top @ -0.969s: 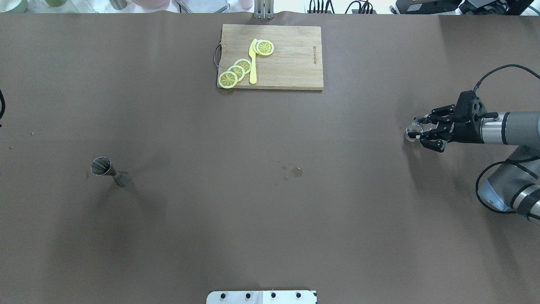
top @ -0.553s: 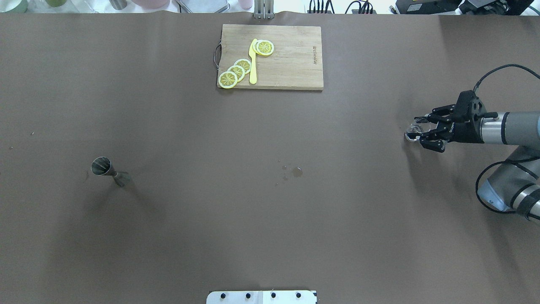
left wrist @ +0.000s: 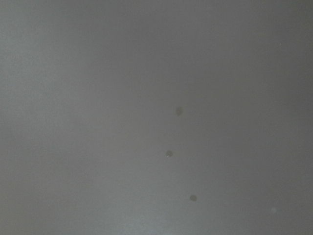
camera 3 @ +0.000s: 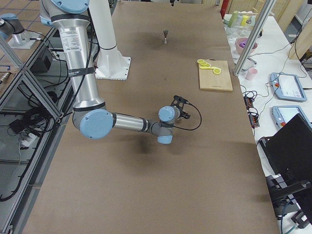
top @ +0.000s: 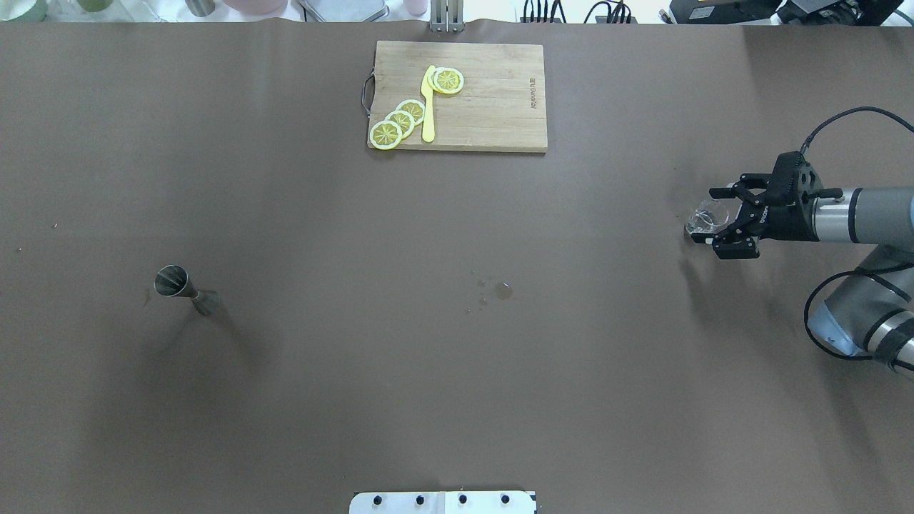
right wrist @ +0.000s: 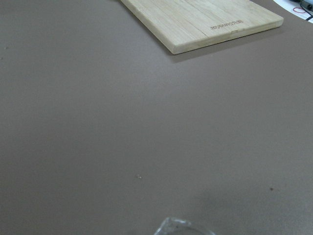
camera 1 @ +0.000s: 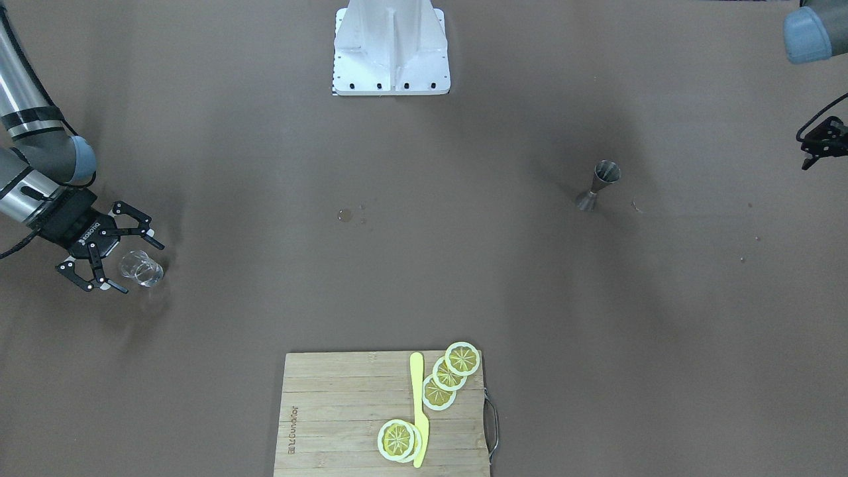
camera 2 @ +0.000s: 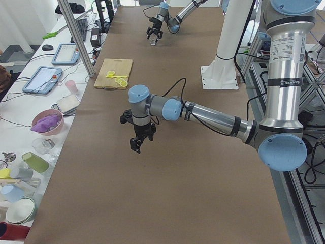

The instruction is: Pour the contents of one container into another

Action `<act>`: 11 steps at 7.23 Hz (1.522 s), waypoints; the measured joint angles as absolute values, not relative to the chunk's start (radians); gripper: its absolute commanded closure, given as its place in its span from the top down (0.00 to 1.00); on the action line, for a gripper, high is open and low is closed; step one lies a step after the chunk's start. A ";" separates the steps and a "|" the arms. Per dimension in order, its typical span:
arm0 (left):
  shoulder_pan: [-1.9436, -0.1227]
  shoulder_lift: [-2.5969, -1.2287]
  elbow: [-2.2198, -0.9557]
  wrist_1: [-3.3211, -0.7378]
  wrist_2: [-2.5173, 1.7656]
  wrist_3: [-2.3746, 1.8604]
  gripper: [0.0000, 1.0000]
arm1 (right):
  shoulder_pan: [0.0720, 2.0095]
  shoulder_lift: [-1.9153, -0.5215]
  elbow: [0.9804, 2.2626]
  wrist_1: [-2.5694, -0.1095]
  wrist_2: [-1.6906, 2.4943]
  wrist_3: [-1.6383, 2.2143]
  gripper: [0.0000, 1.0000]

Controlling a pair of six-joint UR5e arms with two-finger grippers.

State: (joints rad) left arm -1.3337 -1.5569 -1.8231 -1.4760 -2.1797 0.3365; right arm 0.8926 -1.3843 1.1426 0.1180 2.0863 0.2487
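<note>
The small clear glass cup [top: 705, 218] [camera 1: 140, 268] stands upright on the brown table at its right end. My right gripper [top: 715, 217] [camera 1: 137, 267] is low and open, with one fingertip on each side of the cup and gaps between them. Only the cup's rim [right wrist: 183, 228] shows at the bottom of the right wrist view. The grey steel jigger [top: 183, 287] [camera 1: 599, 185] stands alone on the left half. My left gripper [camera 1: 803, 152] [camera 2: 137, 145] hangs open in the air, off to the jigger's outer side, with nothing in it.
A wooden cutting board [top: 493, 107] with lemon slices [top: 400, 121] and a yellow knife [top: 428, 107] lies at the far middle. Small drops of liquid [top: 503, 290] mark the table's centre. The white robot base [camera 1: 391, 59] sits at the near edge.
The right gripper's fingers have spread wider apart around the cup. The cup stays on the table. The jigger has not moved.
</note>
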 measured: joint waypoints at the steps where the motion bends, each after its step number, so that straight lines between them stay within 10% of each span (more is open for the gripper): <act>1: -1.360 -1.560 -1.775 -1.471 -2.229 0.383 0.99 | 0.896 -1.388 1.167 0.102 2.090 0.249 1.00; 11: -1.552 -1.546 -1.647 -1.468 -2.330 0.405 0.99 | 1.589 -1.514 1.322 -0.790 2.508 -0.209 1.00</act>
